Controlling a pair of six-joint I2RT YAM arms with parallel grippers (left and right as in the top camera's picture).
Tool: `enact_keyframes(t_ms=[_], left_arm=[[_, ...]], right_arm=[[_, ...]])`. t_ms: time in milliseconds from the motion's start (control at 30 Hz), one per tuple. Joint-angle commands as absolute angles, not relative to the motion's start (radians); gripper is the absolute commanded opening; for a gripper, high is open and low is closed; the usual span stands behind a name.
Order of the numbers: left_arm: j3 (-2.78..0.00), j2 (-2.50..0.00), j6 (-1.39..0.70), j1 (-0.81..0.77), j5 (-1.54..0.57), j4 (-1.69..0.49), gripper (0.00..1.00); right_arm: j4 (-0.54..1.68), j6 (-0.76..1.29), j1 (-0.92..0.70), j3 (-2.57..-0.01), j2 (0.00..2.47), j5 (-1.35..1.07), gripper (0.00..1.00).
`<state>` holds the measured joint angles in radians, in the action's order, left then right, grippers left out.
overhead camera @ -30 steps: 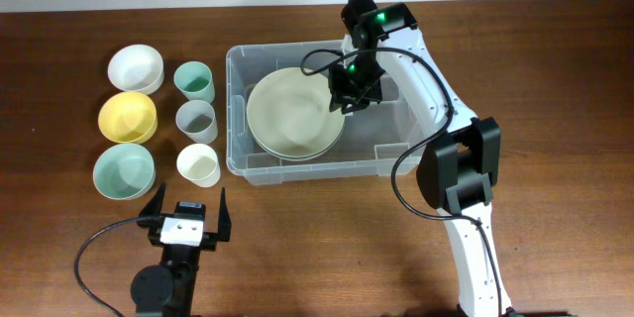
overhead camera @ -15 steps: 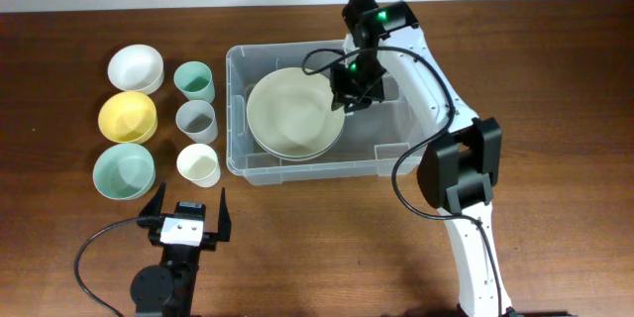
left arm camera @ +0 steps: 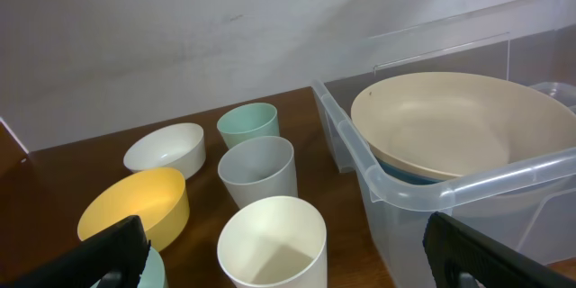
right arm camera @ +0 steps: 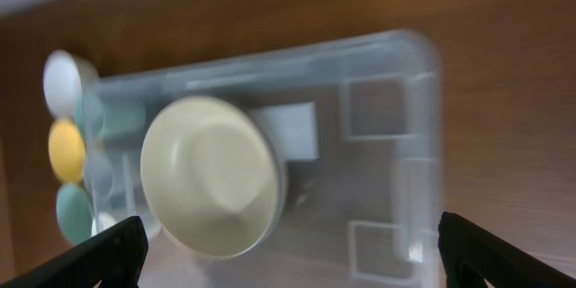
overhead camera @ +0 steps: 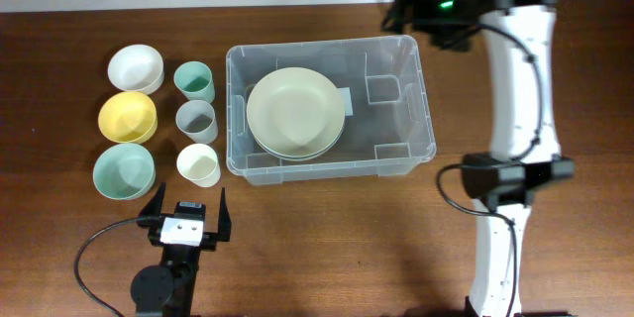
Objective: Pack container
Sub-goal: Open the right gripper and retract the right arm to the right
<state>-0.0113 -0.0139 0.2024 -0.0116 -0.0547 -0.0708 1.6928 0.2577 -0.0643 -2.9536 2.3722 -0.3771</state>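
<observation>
The container point(overhead camera: 238, 59), a big clear plastic bin, stands mid-table with a cream bowl point(overhead camera: 295, 114) stacked on another at its left end. My right gripper point(overhead camera: 401, 8) hangs high over the bin's far right corner, open and holding nothing. In the right wrist view the container point(right arm camera: 423, 99) and cream bowl point(right arm camera: 211, 175) lie blurred far below my right gripper point(right arm camera: 297, 265). My left gripper point(overhead camera: 186, 213) rests open near the front edge. From the left wrist, my left gripper point(left arm camera: 279, 270) faces a cream cup point(left arm camera: 272, 243), with the container point(left arm camera: 468, 189) to the right.
Left of the bin stand a white bowl point(overhead camera: 135, 67), a yellow bowl point(overhead camera: 128, 117) and a pale green bowl point(overhead camera: 124, 170). Beside them are a teal cup point(overhead camera: 194, 80), a grey cup point(overhead camera: 196, 120) and a cream cup point(overhead camera: 198, 164). The bin's right half holds only moulded ribs.
My right gripper has let go of the cream bowl inside the bin, opened, and risen away to the far right. The left arm has not moved.
</observation>
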Motion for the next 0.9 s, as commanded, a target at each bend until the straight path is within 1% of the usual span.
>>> enact_keyframes(t_ms=[0,100,200,467,633,867], left_arm=[[-0.009,-0.007,0.215,-0.006,-0.052,-0.077,1.0],[-0.009,-0.007,0.215,-0.006,-0.052,-0.077,1.0],[-0.009,-0.007,0.215,-0.006,-0.052,-0.077,1.0],[-0.009,-0.007,0.215,-0.006,-0.052,-0.077,1.0],[-0.009,-0.007,0.215,-0.006,-0.052,-0.076,1.0],[-0.009,-0.007,0.215,-0.006,-0.052,-0.077,1.0]], right_arm=[[1.699,0.248,0.042,-2.96,2.256,-0.308,0.99],[1.699,0.247,0.128,-2.896,2.175,-0.307,0.99],[1.699,0.231,0.216,-2.764,2.067,-0.299,0.99],[1.699,0.187,0.474,-2.246,1.777,-0.215,0.99],[1.679,0.191,0.642,-2.022,1.745,-0.226,0.99],[1.64,0.245,0.793,-1.883,1.759,-0.234,0.99]])
